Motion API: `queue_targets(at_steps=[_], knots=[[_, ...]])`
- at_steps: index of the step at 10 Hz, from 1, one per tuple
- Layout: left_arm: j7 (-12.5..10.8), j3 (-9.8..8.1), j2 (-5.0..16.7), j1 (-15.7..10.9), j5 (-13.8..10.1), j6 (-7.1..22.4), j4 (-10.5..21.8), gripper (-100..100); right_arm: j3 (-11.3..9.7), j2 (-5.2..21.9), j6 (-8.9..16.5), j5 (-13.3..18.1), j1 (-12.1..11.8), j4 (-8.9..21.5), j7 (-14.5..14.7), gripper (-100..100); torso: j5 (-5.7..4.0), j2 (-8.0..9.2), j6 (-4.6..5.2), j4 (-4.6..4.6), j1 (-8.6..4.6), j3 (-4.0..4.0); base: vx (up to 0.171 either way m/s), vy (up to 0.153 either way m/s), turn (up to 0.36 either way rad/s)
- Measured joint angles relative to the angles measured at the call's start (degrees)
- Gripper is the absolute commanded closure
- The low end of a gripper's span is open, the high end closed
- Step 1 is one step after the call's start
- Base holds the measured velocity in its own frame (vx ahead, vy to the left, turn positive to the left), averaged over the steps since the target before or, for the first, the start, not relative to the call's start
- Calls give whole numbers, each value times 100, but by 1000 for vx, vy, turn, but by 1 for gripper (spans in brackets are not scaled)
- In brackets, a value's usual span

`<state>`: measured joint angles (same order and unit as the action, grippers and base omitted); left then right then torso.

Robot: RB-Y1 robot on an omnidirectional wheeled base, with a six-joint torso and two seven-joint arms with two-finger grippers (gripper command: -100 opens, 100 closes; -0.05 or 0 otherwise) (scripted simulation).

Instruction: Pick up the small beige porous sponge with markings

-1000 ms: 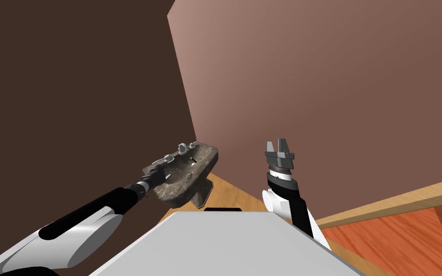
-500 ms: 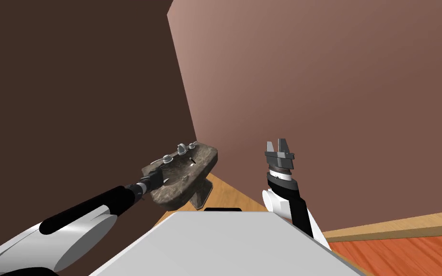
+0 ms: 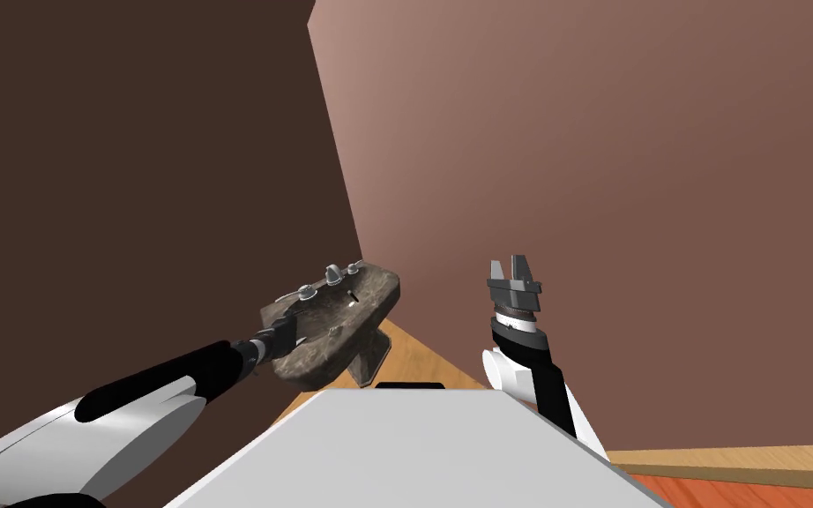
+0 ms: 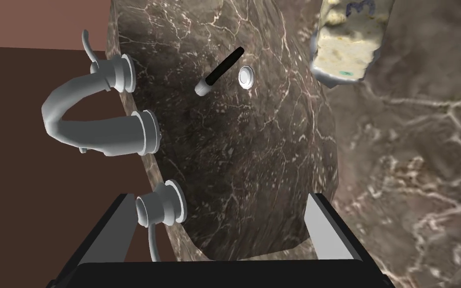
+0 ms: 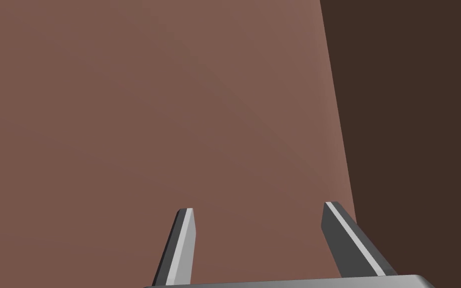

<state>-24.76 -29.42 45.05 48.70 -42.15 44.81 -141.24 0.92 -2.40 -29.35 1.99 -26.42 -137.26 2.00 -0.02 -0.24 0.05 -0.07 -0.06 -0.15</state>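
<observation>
Left gripper (image 4: 222,200) hangs over the dark marbled sink (image 4: 234,150), its two fingers spread wide with nothing held between them. The beige porous sponge (image 4: 349,45), blue marks on its top, lies on the sink's side away from the grey faucet (image 4: 84,125), past the drain (image 4: 245,76) and well clear of the fingertips. The right gripper (image 3: 507,262) stands upright, well apart from the sink, fingers parted and empty.

Two arms out, fingers spread on both.
The left pincer (image 4: 222,202) stretches forward; the right pincer (image 3: 512,267) stands upright, well apart from it.
</observation>
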Motion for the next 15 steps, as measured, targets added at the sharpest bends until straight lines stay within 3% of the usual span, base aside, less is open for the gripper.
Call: queue_targets(at_steps=[4, 10, 11, 12, 15], knots=[[-139, -135, 437, 151, -254, 644, -152, -100, 0, 0, 0, 0, 0, 0, 0, 0, -2, -10, 1, -3, -11, -6, 68, -76, 66], [-178, -184, 976, 650, -607, 1376, -492, -100, 0, 0, 0, 0, 0, 0, 0, 0, -2, -13, 2, -3, -9, -8, 64, -74, 26], [-181, -177, 984, 656, -611, 1402, -498, 0, 0, 0, 0, 0, 1, 0, 0, 0, 0, -1, 2, -1, 4, -2, 6, -7, 1], [-181, -177, 983, 655, -611, 1399, -498, -100, 0, 0, 0, 0, 1, 0, 0, 0, 4, 9, 2, 1, 15, 4, 0, -16, -71], [-39, 14, 888, 541, -502, 1246, -175, -100, 0, 0, 0, 0, 1, 0, 0, 0, 4, 16, 2, 3, 15, 9, 0, -18, -46]])
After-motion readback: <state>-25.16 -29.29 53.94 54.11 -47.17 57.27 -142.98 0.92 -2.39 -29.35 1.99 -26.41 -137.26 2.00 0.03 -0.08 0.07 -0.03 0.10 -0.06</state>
